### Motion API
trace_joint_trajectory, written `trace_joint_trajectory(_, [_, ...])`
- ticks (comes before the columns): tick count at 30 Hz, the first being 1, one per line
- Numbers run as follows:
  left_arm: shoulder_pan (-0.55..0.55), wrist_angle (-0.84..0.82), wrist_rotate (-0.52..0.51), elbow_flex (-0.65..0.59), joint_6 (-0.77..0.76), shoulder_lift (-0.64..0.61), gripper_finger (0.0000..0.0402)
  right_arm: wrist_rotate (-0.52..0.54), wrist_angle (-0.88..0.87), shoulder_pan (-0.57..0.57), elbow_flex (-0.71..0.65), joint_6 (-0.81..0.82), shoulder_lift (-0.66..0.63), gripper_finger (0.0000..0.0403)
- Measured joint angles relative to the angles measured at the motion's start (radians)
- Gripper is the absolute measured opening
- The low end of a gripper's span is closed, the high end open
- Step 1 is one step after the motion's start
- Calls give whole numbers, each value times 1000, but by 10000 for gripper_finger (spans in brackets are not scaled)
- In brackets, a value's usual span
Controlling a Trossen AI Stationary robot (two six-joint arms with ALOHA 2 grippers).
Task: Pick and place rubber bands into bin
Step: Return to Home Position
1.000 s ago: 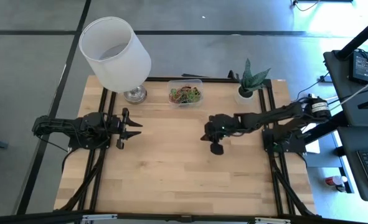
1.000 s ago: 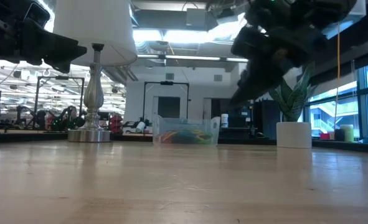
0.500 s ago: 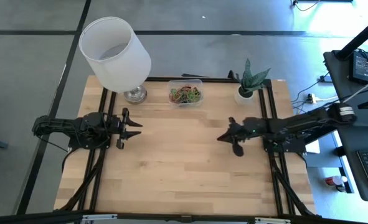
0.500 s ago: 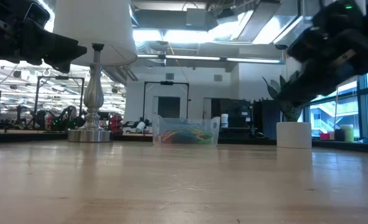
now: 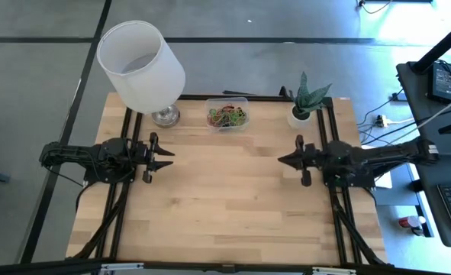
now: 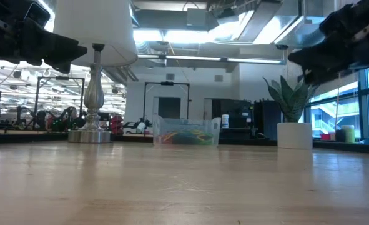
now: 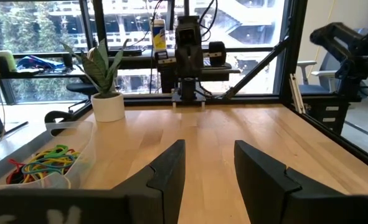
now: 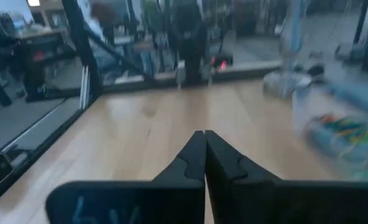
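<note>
Grey floor (image 5: 286,23) surrounds the wooden worktop (image 5: 225,206); tall windows (image 7: 40,50) line one wall, strip lights (image 6: 172,35) glow overhead, a dark desk (image 5: 446,107) stands alongside.

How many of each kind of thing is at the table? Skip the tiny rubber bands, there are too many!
Lamp: 1
Bin: 1
Potted plant: 1
Pincers: 2 (left pincer, right pincer)
Total: 5
</note>
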Motion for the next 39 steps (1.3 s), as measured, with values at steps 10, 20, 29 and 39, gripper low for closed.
trace_joint_trajectory(10, [0, 0, 0, 0, 0, 0, 131, 1, -76, -18, -43, 9, -232, 1])
trace_joint_trajectory(20, [0, 0, 0, 0, 0, 0, 131, -69, -118, -86, -43, 16, -372, 1])
trace_joint_trajectory(29, [0, 0, 0, 0, 0, 0, 131, -88, -328, -99, -43, 43, -445, 6])
trace_joint_trajectory(39, [0, 0, 0, 0, 0, 0, 131, -86, -328, -98, -43, 39, -439, 24])
